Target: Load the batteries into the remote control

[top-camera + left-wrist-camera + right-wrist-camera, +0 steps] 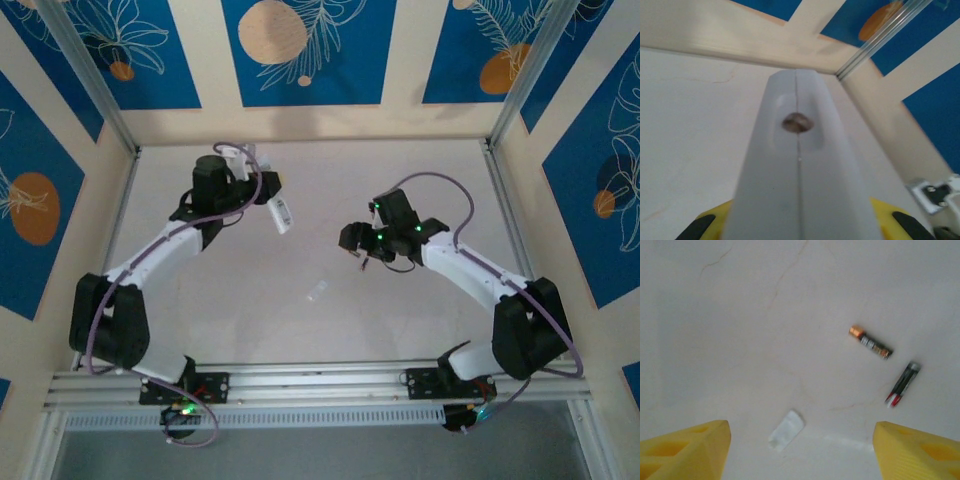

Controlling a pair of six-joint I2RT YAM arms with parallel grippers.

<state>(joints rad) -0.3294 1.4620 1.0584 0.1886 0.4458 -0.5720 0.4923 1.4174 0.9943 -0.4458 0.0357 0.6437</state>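
- Your left pincer (800, 227) is clamped on the remote (797, 165). Its yellow fingers (702, 227) squeeze it from both sides.
- In the left wrist camera, the remote points away toward the far wall. It has a shallow dent with a small brown spot (798, 122) in it.
- From above, you see the remote (282, 215) sticking out of the left pincer (268, 190) toward the middle of the table (250, 320), on the left side.
- Your right pincer (802, 450) has its fingers far apart and grips nothing. It hangs over the table.
- Two batteries lie flat on the table under the right wrist camera. The copper-tipped battery (870, 341) and the dark battery (902, 384) are near each other but do not touch.
- A small white piece (786, 430) lies on the table closer to the right pincer, apart from both batteries. You can see it from above too (317, 292).
- The batteries are not in the remote yet.
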